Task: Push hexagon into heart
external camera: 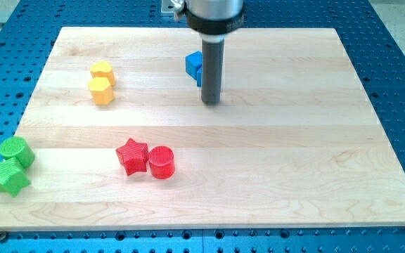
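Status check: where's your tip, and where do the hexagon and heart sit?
My tip beside blue block, upper centre. Yellow hexagon touching yellow heart, upper left. Nothing between them.

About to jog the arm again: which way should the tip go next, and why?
Probably toward the view's left and slightly down: my tip sits beside the blue block, far right of the yellow hexagon, which already touches the yellow heart.

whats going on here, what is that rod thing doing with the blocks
A robot arm's dark rod pushes blocks around a wooden board. My tip sits just right of a partly hidden blue block, near the view's top. The yellow hexagon and yellow heart already sit together at upper left, well away from the tip.
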